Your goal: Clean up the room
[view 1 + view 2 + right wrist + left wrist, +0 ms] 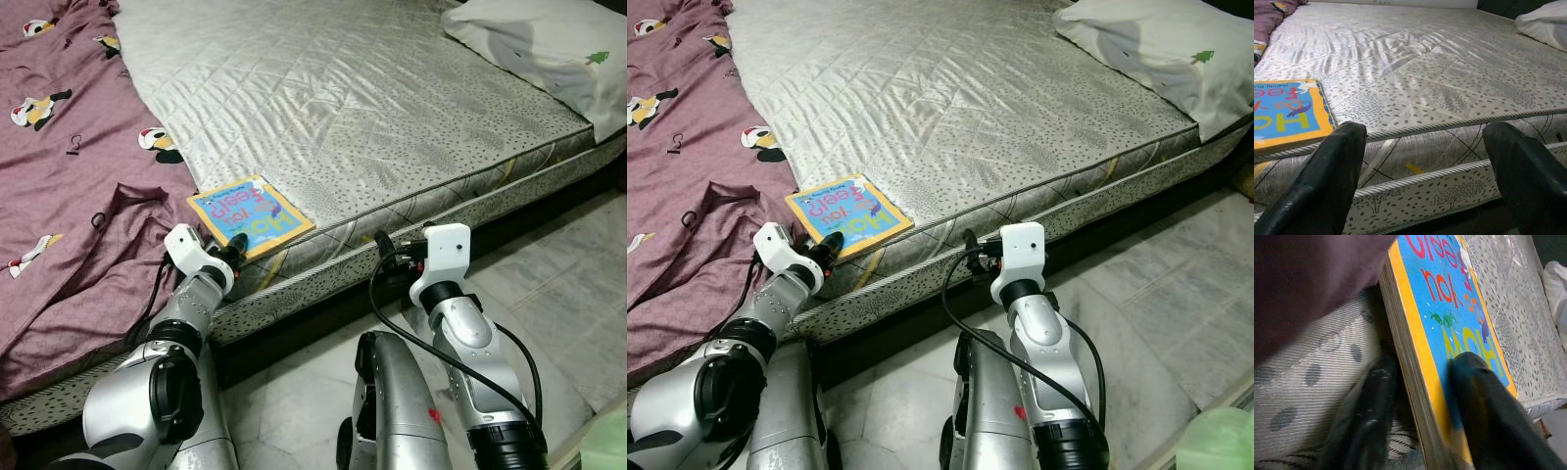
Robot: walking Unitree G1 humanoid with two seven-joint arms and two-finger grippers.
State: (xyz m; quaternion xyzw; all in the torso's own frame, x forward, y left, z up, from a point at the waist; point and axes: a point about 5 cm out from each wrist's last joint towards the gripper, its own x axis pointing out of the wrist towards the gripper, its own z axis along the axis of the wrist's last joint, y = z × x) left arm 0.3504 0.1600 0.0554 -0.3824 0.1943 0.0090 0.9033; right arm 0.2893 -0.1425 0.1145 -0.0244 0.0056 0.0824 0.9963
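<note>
Cardboard pages, thick and stacked, make up the square book [252,216], its glossy blue cover edged in yellow with bright lettering. It lies left of centre in the head views, at the near edge of the mattress [372,108], a quilted, silvery, speckled surface with corded piping. The left hand [1420,411] is open around the book's edge, one finger on the cover, one below. A maroon printed blanket [69,176] fills the upper left; a white pillow [549,49] sits upper right. The right hand [1425,171] hovers spread apart before the mattress side, above the pale marble floor [549,294].
</note>
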